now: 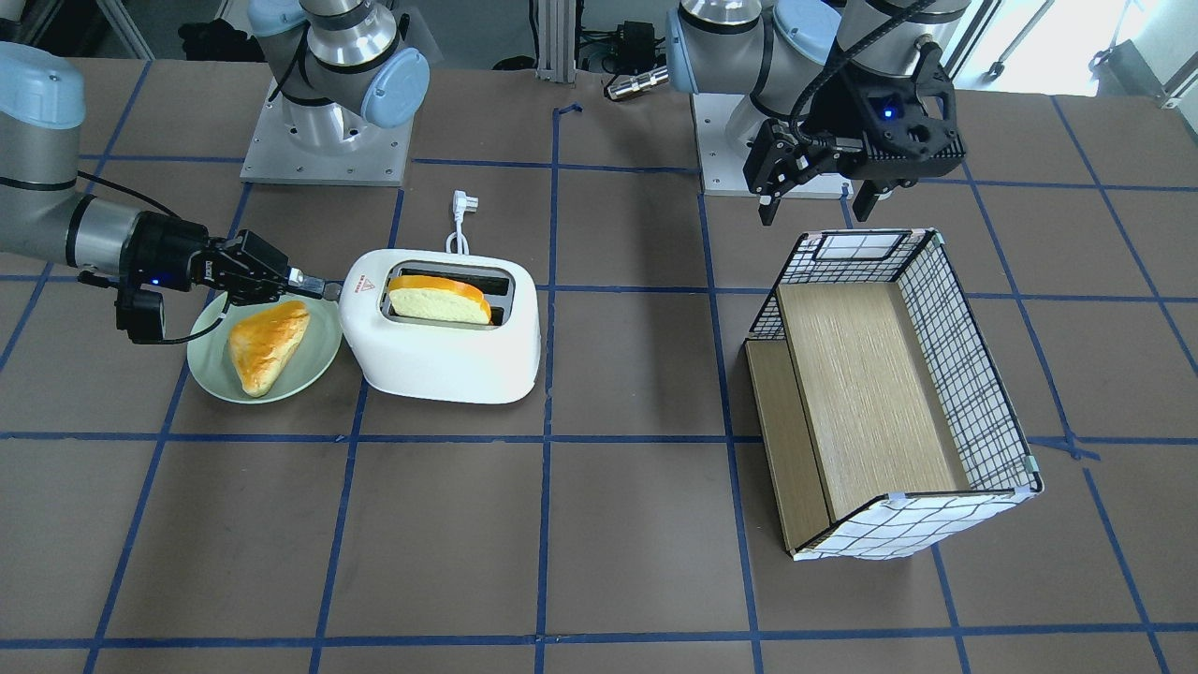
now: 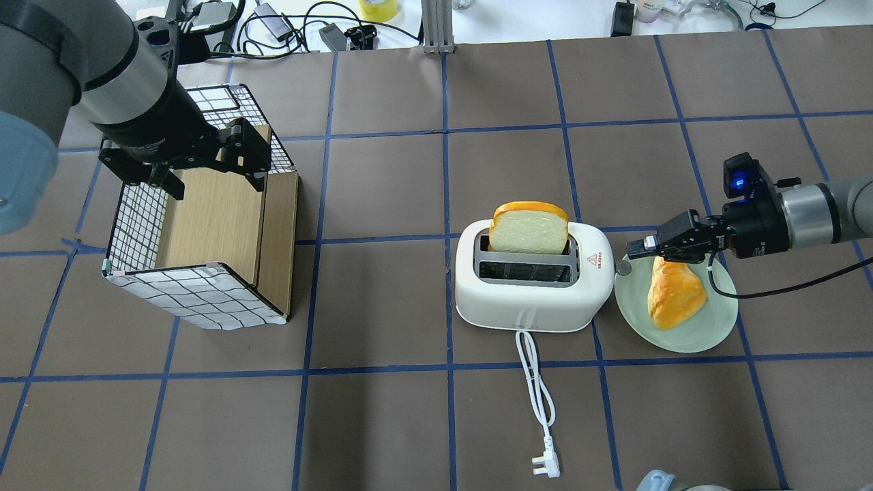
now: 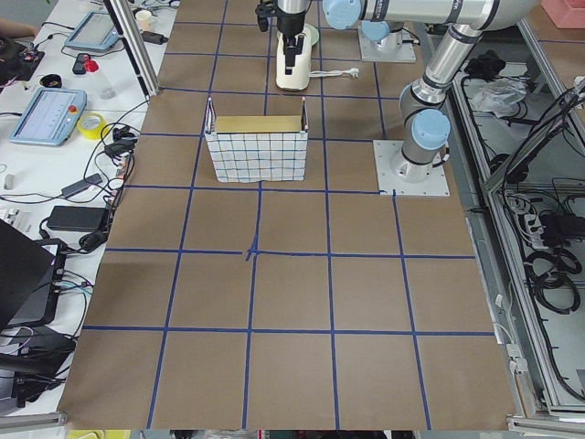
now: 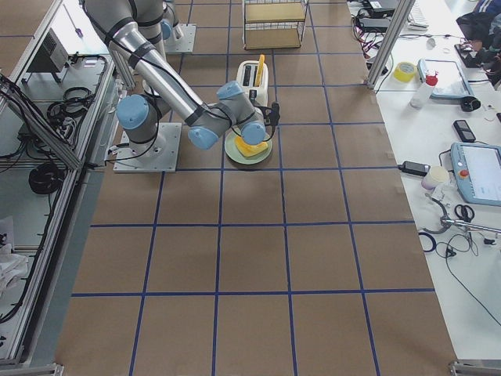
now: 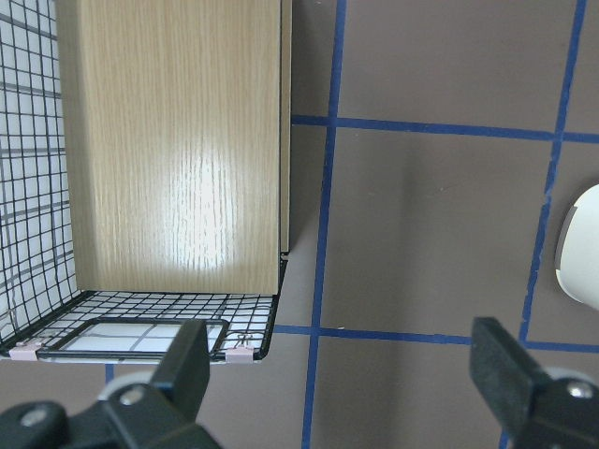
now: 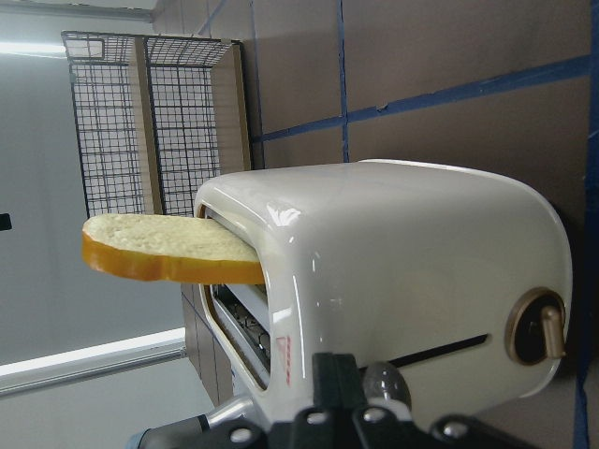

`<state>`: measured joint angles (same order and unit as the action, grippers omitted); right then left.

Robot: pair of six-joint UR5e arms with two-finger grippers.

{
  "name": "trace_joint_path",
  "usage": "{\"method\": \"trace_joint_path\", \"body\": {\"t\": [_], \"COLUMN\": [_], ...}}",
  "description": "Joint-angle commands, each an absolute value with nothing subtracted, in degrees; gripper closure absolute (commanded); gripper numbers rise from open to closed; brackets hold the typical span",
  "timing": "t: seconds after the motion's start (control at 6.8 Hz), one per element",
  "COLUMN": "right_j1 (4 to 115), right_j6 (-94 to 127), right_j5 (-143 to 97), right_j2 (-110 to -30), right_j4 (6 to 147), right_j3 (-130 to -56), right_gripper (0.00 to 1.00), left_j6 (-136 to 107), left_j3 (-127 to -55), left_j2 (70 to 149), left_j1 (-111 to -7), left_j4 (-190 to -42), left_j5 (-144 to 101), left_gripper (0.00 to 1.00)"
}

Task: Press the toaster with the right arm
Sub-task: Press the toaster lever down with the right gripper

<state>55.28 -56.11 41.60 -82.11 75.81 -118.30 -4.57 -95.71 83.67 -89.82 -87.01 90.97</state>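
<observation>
Toaster (image 2: pixel 532 290): white, two-slot, on the table (image 2: pixel 382 204) to the robot's right of centre, long side towards the robot; red triangle mark on top at the end nearest the plate (image 2: pixel 716 320); a slice (image 2: pixel 528 228) stands tall in the far slot; knob (image 2: pixel 622 269) on that same end, at the upper end of its track; brass-rimmed dial (image 6: pixel 538 327) low on the same end; cord (image 2: pixel 535 382) runs towards the robot, plug (image 2: pixel 548 467) flat on the table. Right arm (image 2: pixel 825 211): reaches in low from the robot's right, nearly level, over the plate. Right gripper (image 2: pixel 636 249): fingers pressed together, gripping nothing; tip just beside the knob, contact cannot be told. Plate: pale green, just beside the toaster's knob end, bearing one triangular piece of bread (image 2: pixel 674 294). Box (image 2: pixel 204 225): wire-checkered, wood-lined, standing upright, well apart from the toaster on the robot's left. Left gripper (image 1: pixel 816 195): fingers spread wide, holding nothing, hanging above the box.
</observation>
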Motion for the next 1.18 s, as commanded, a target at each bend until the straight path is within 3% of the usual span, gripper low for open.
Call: {"method": "trace_joint_path", "body": {"t": [0.0,1.03], "right_j1": [55.4,55.5], "right_j6": [-56.2,-54.9], "right_j5": [42.0,43.2], "right_j2": [-81.6,-81.7], "right_j4": [77.3,78.4], "right_j3": [-118.6,-120.0], "right_gripper": [1.00,1.00], "left_j6": [-4.6,-4.6], "left_j3": [-95.7,-95.7], "left_j2": [83.7,83.7], "left_j1": [-89.8,-89.8], "left_j4": [-87.0,-87.0], "left_j5": [91.0,91.0], "left_gripper": [0.00,0.00]}}
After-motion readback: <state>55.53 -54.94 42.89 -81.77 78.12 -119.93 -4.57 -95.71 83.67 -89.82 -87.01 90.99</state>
